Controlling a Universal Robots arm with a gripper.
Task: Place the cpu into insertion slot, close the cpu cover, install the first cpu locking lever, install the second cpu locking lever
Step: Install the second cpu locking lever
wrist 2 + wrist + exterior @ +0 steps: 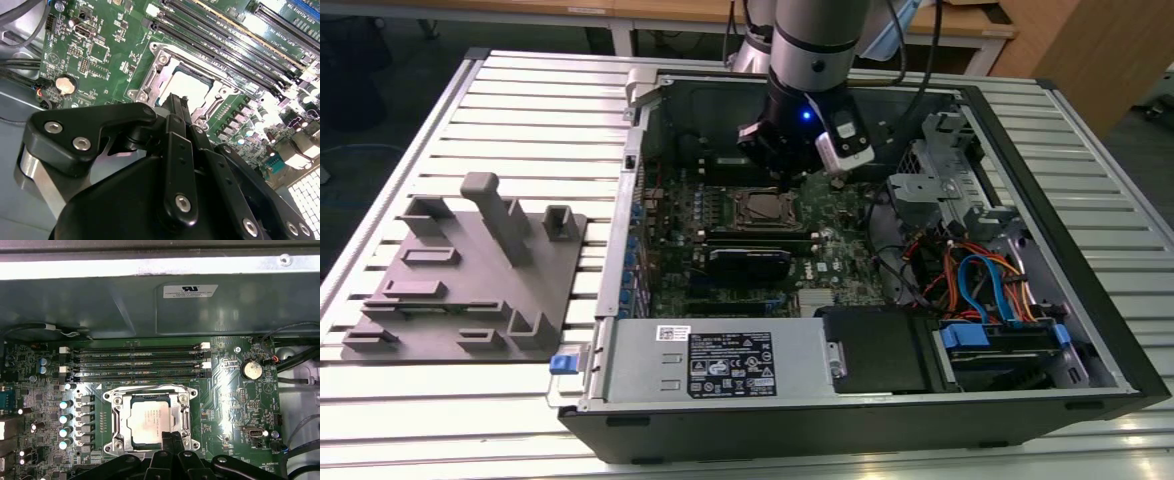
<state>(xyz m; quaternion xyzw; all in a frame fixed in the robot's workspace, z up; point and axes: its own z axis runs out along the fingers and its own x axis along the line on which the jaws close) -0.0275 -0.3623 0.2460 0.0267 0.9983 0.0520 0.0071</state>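
Note:
The cpu (pixel 150 421), a dull silver square, lies in the insertion slot (pixel 758 207) on the green motherboard (pixel 225 405). The cpu cover (pixel 118 416), a silvery frame, lies flat around it, as the second wrist view also shows for the cpu (pixel 192 84) and the cpu cover (pixel 156 75). A thin metal lever (pixel 145 388) runs along one side of the frame. My gripper (pixel 172 435) is shut, its black fingertips pressed together at the frame's edge and just over the chip's rim. From outside, the gripper (pixel 790 172) hangs low over the socket inside the open computer case.
Long black memory slots (pixel 135 362) run beside the socket. A coin battery (pixel 251 370) sits nearby. The case walls (pixel 640 110) ring the board, with a drive cage and coloured cables (pixel 987 280) toward the exterior view's right. A grey fixture block (pixel 467 270) stands on the slatted table (pixel 520 90).

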